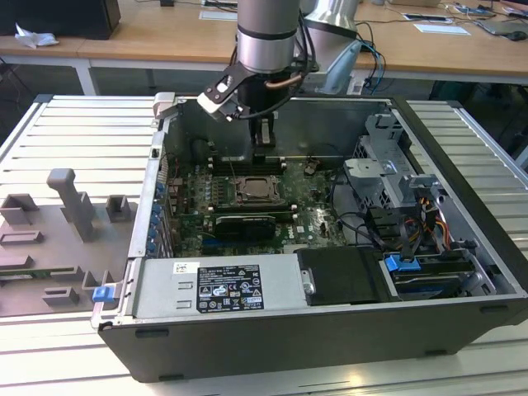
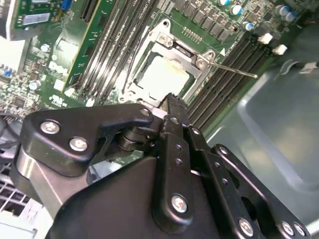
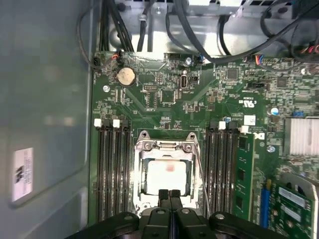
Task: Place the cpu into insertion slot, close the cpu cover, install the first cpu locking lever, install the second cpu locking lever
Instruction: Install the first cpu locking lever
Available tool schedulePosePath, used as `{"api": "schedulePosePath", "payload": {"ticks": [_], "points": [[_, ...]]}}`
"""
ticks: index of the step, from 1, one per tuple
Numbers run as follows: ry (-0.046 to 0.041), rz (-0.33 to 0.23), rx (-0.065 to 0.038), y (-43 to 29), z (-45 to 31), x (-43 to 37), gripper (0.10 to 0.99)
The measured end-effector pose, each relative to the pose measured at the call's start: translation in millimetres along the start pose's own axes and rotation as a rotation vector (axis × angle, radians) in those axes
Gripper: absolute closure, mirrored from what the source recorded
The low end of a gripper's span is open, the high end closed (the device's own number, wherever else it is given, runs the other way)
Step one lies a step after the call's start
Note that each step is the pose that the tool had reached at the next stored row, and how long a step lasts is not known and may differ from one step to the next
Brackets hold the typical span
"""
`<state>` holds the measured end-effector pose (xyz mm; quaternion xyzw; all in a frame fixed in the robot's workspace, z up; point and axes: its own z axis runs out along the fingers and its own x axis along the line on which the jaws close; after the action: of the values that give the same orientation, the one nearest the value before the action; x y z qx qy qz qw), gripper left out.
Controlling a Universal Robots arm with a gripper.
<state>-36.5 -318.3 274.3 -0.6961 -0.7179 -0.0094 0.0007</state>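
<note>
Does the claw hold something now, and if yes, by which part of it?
Nothing is held. The claw is shut with nothing between its fingertips, close to one edge of the cpu.

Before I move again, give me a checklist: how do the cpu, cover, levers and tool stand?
1. The cpu lies in the slot: ok.
2. The cover lies flat over it: ok, as far as shows.
3. The lever is latched: not ok, it sticks out sideways, free.
4. The other lever is latched: cannot tell.
5. The tool is empty and shut: ok.
6. The tool is clear of the cover: cannot tell.
</note>
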Motion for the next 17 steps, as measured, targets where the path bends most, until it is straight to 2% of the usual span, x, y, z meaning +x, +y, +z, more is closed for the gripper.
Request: {"api": "schedulePosePath", "payload": {"ticks": [2,8,12,14,17], "points": [[0.0004,-0.018,0.000,-0.3,-1.5,0.0,0.980],[0.0021,-0.162,0.002,-0.3,-1.5,0.0,0.980],[0.0030,-0.236,0.003,-0.3,-1.4,0.0,0.980],[0.0037,-0.297,0.004,-0.3,-1.2,0.0,0.980],[0.0044,-0.352,0.005,-0.3,-1.0,0.0,0.980]]}}
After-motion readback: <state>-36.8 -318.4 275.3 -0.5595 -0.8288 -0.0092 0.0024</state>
